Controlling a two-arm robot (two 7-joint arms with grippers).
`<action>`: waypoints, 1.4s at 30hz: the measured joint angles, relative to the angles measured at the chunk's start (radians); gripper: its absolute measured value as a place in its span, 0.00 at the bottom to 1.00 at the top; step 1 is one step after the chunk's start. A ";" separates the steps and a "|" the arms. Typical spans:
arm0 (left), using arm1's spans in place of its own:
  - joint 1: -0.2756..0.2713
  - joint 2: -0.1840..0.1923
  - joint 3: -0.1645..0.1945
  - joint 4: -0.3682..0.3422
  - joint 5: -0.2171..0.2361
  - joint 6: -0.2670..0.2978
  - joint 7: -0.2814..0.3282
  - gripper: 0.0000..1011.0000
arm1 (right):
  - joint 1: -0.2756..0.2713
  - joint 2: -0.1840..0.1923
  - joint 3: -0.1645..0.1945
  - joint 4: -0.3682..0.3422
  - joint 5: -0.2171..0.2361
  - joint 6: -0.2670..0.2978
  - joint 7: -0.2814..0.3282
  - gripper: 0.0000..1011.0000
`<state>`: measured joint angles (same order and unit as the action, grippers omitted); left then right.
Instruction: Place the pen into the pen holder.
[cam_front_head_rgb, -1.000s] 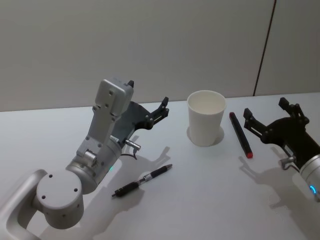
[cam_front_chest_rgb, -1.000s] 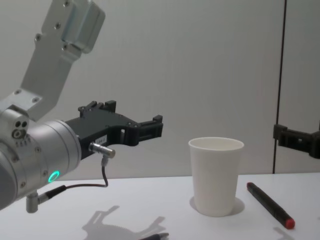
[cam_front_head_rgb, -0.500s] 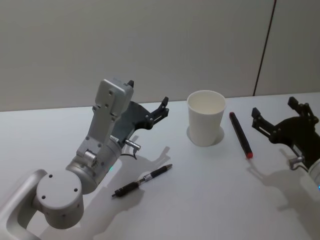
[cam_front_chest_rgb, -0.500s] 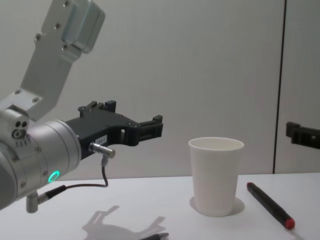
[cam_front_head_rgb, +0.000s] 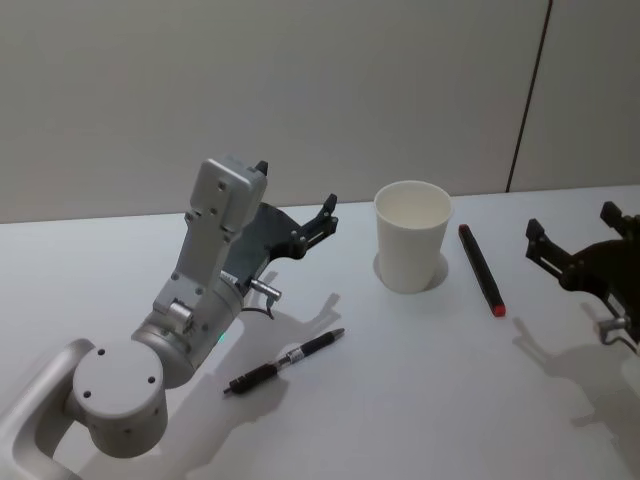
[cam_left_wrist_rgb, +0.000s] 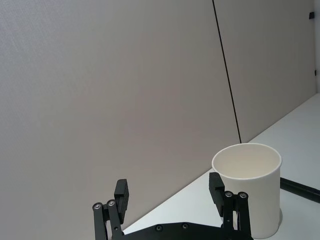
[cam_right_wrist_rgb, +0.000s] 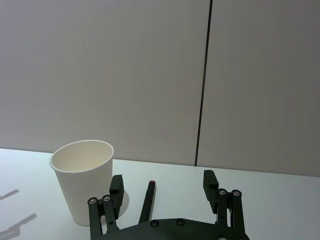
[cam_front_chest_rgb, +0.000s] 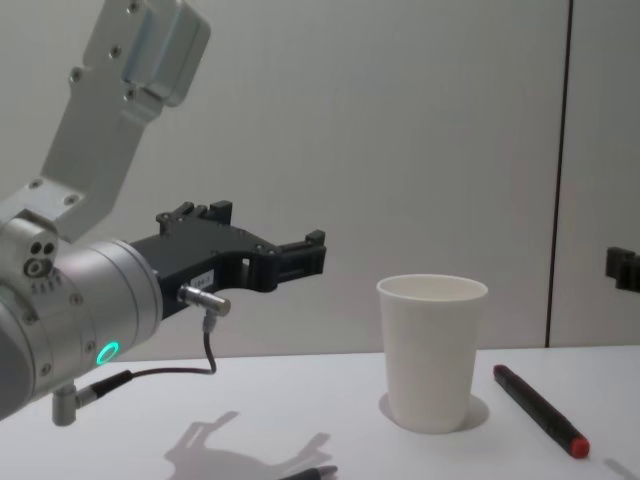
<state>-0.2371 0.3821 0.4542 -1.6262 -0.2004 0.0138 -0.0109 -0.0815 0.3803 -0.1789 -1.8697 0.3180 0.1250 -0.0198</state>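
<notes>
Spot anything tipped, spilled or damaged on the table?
Nothing stands out. The white paper cup stands upright; the black-and-silver pen and the dark red-tipped pen lie flat outside it. Left end effector and right end effector hover open, empty, either side.

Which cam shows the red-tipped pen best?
Head view: the red-tipped pen lies whole, right of the cup. Chest view shows it whole but foreshortened; right wrist view, partly behind the right gripper; left wrist view, just one end.

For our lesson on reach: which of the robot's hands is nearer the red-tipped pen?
Right. The right hand hovers to the right of the red-tipped pen; the left hand is across the cup from it, farther off.
</notes>
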 joint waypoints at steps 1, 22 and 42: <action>0.000 0.000 0.000 0.000 0.000 0.000 0.000 0.99 | 0.000 -0.001 0.002 -0.002 0.004 0.007 -0.004 0.99; 0.000 0.000 0.000 0.000 0.000 0.000 0.000 0.99 | 0.111 -0.063 -0.004 0.049 -0.023 0.182 -0.017 0.99; 0.000 0.000 0.000 0.000 0.000 0.000 0.000 0.99 | 0.219 -0.131 -0.027 0.119 -0.095 0.396 -0.029 0.99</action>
<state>-0.2371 0.3821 0.4542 -1.6262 -0.2004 0.0138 -0.0109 0.1372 0.2497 -0.2055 -1.7504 0.2234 0.5208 -0.0484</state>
